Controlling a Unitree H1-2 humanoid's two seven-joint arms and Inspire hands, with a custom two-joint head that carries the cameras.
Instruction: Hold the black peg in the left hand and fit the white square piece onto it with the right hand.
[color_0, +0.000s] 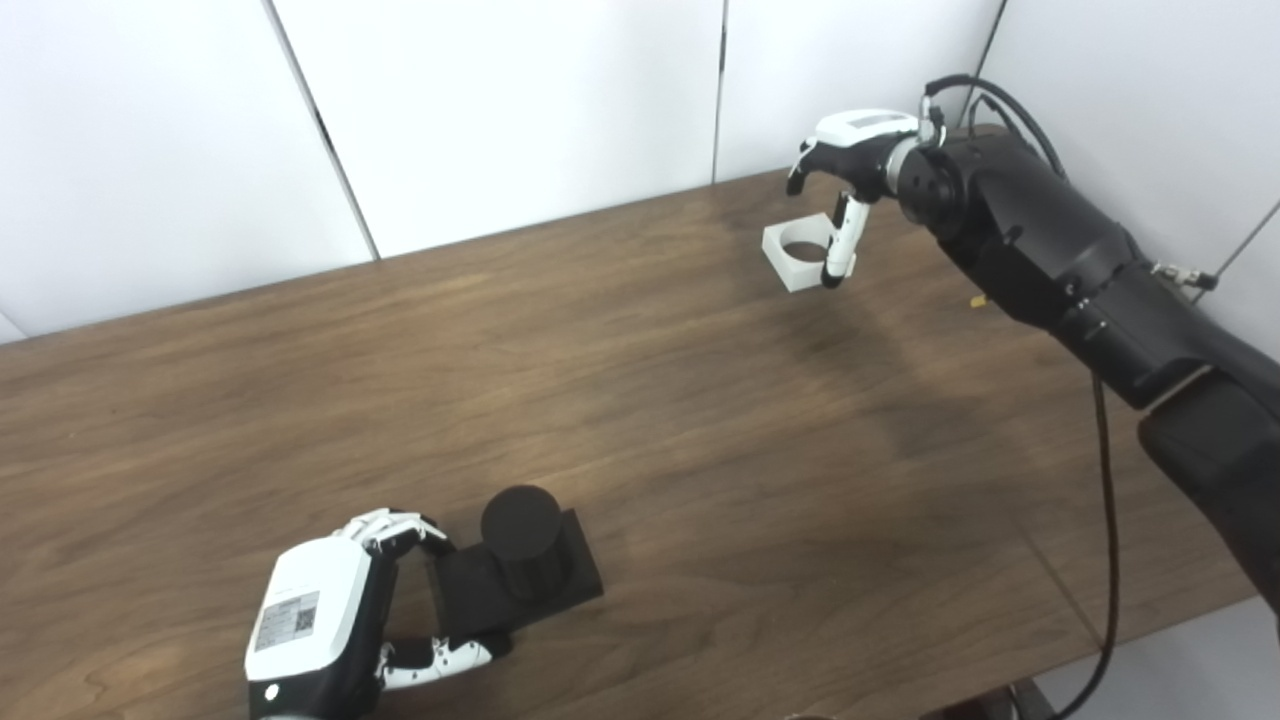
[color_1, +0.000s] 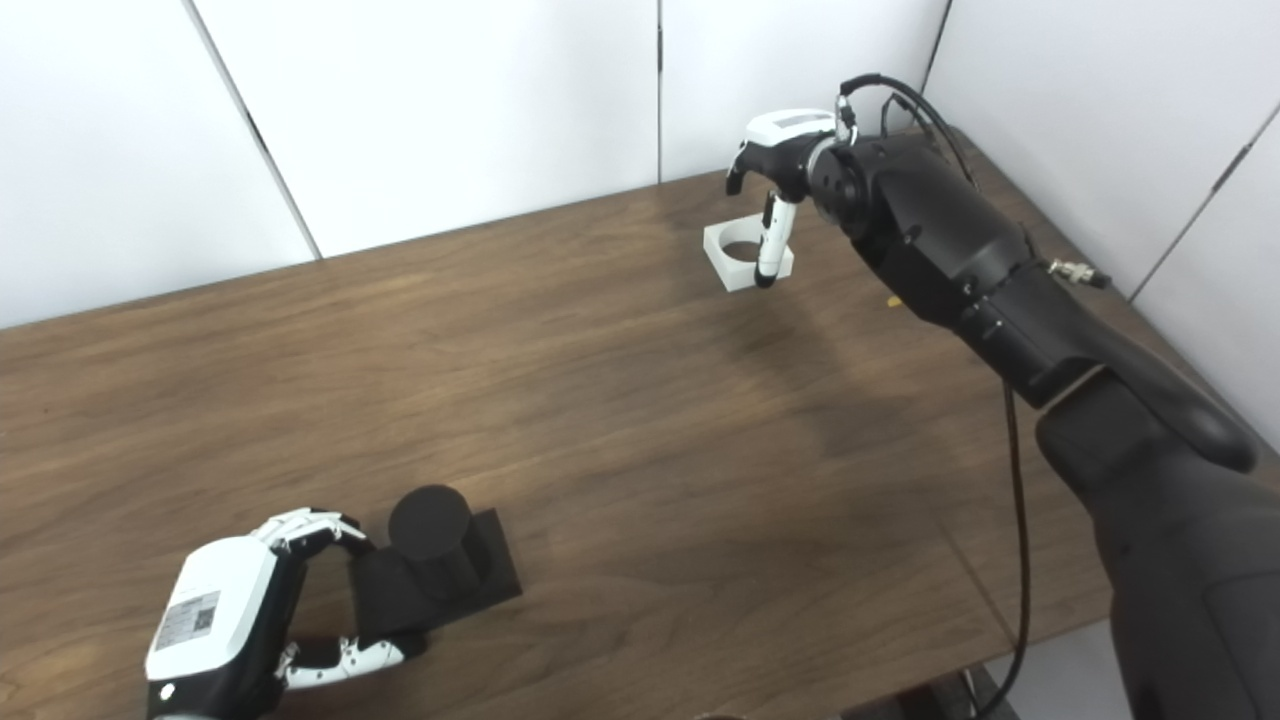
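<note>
- Your left hand (color_0: 330, 620) is at 7 o'clock on the bench (color_0: 640, 420), with its fingers closed around the base of the black peg (color_0: 520, 560).
- The peg stands upright on the bench.
- Your right hand (color_0: 840, 190) is at 1 o'clock, its fingers spread over the white piece (color_0: 797, 255); I cannot tell if it grips it.

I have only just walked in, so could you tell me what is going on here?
The left hand grips the square base of the black peg near the table's front edge. Far across the table, the right hand hangs over the white square piece, its fingers reaching down around it. The two parts are still far apart.
</note>
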